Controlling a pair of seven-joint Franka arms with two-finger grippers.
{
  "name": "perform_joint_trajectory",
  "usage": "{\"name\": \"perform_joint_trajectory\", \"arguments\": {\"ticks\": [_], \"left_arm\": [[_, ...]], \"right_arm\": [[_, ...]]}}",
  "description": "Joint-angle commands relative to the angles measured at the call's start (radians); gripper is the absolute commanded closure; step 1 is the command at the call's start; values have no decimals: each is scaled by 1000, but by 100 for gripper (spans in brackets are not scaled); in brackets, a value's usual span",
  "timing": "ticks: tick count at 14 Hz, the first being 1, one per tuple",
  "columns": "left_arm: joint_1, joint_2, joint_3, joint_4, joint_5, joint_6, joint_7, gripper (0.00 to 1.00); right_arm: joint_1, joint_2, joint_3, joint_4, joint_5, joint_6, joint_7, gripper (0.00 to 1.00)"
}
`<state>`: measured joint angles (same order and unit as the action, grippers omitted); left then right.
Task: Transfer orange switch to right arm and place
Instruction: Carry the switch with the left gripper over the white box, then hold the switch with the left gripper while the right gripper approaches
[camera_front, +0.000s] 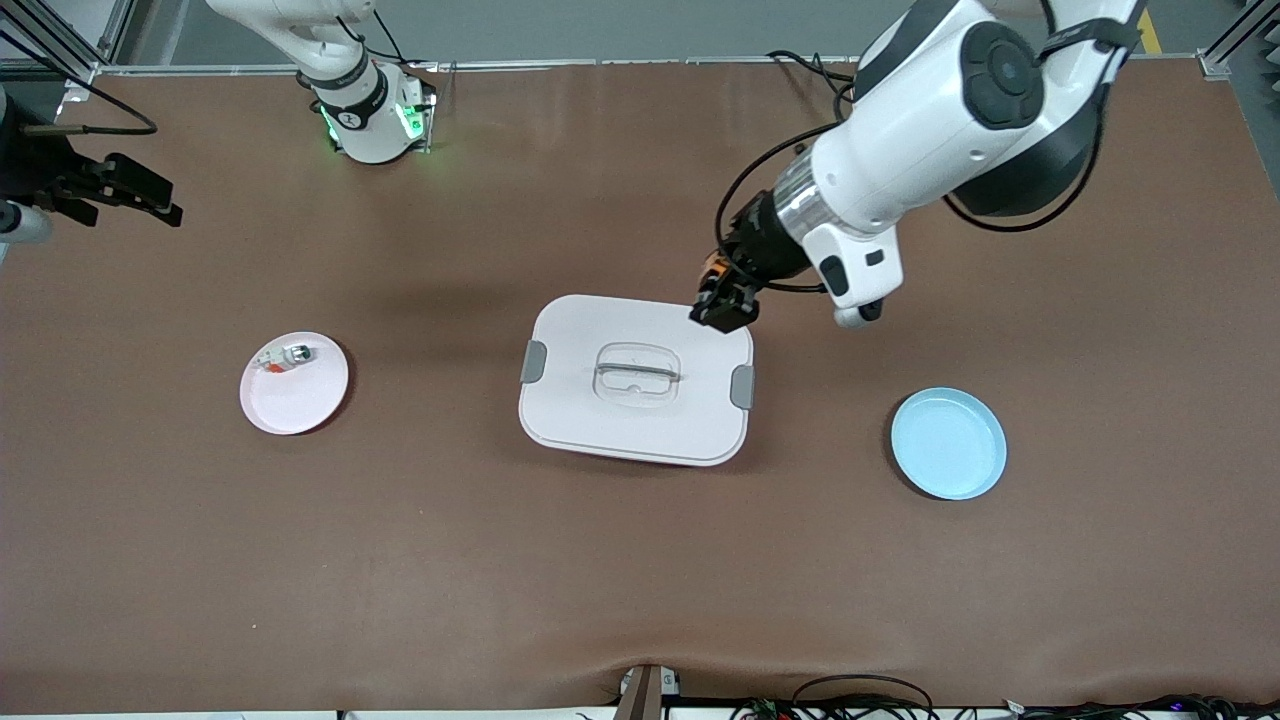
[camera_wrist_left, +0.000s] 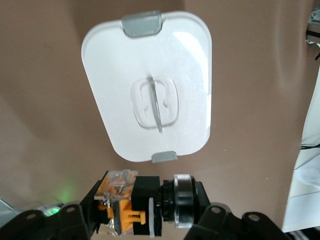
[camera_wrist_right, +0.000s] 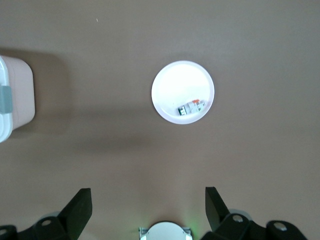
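Observation:
My left gripper is shut on the orange switch, a stubby black part with orange bands, and holds it in the air over the corner of the white lidded box toward the left arm's end. In the left wrist view the switch lies crosswise between the fingers, above the box lid. My right gripper is open and empty, high over the table's right-arm end; its wrist view looks down on the pink plate.
The pink plate holds a small white-silver part with a red-orange bit, also in the right wrist view. A light blue plate lies toward the left arm's end. The box has grey latches and a clear handle.

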<state>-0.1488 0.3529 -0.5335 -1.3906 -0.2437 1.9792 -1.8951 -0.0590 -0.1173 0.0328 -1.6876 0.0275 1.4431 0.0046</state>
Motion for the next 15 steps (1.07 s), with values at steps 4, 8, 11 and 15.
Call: {"name": "perform_joint_trajectory", "arguments": {"ticks": [4,8,11,15], "left_arm": [[-112,96,3,10,-5,228,-237,78],[-191,162,10,10,0,377,-305,77],[-283,195,73,10,0,461,-324,76],[-393,189,187,12,-5,480,-346,74]], "right_arm": [[-15,180,4,77,-3,-133,-9,0],[-15,223,1,111,-12,-142,-12,0],[-18,232,3,111,9,-129,-12,0],[-1,225,7,85,106,-109,-12,0]]}}
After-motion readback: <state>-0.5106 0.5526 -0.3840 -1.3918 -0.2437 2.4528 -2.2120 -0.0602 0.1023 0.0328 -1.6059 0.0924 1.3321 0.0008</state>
